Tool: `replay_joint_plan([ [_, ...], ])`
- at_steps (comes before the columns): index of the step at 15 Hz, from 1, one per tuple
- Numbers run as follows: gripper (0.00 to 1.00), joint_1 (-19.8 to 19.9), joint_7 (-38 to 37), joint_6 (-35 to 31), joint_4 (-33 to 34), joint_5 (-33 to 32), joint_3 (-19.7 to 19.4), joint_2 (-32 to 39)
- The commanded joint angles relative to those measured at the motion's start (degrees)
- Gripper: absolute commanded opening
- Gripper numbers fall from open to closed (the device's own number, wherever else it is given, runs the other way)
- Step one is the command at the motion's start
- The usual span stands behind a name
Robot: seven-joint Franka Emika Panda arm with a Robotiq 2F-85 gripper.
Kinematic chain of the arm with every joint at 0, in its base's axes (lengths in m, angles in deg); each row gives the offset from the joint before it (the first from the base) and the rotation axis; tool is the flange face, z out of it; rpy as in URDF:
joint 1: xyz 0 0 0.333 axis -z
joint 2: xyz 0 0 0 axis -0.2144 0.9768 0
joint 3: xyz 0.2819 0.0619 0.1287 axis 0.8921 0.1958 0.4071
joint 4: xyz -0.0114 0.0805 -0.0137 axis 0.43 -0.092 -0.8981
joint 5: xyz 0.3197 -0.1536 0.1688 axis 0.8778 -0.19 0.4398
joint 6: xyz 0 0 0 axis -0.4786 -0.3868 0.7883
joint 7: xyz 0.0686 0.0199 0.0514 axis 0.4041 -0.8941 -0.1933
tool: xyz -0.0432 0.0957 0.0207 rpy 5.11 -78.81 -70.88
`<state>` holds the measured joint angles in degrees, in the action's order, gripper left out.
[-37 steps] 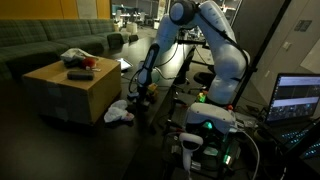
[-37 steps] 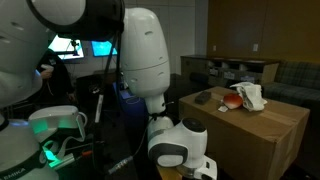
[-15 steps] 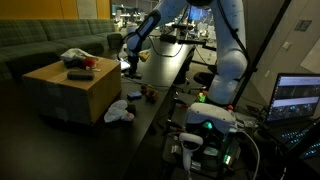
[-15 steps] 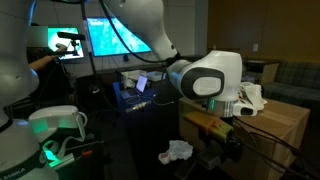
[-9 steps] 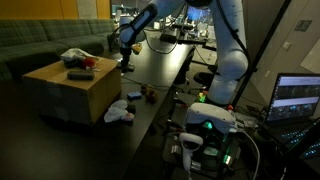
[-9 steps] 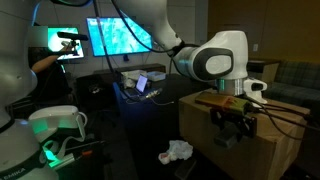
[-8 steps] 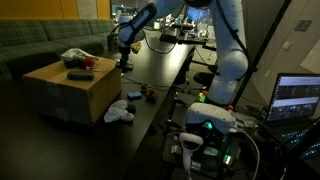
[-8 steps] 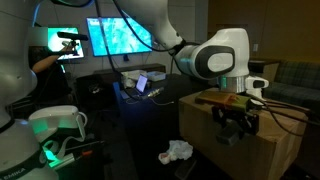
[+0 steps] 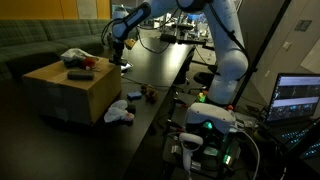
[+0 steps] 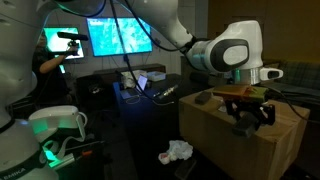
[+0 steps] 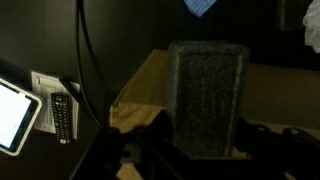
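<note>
The robot arm (image 9: 215, 45) reaches across the upper middle of an exterior view. Its gripper (image 9: 118, 54) hangs about over the right edge of the brown box (image 9: 70, 88) at left centre. In the wrist view a corner of that box shows tan at the centre.

The gripper is clamped on a dark grey block (image 11: 207, 90). The block stands upright in the middle of the wrist view, in the air above the box corner. It looks light and fairly stiff, and its rough, felt-like face should not slip. I judge it best held across its two narrow sides near mid-length, as it seems to be held now.

A remote control (image 11: 60, 117) lies at the lower left of the wrist view, well apart from the block.
</note>
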<state>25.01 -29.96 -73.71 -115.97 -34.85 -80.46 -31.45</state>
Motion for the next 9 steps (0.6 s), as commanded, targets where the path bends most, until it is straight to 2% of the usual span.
replay_joint_plan([
  [1, 0.33, -1.16, -0.30, 2.25, 7.98, -1.14, -0.72, 4.64],
  [9, 0.33, -2.18, -0.36, 4.61, 19.35, -0.98, -0.31, 11.98],
])
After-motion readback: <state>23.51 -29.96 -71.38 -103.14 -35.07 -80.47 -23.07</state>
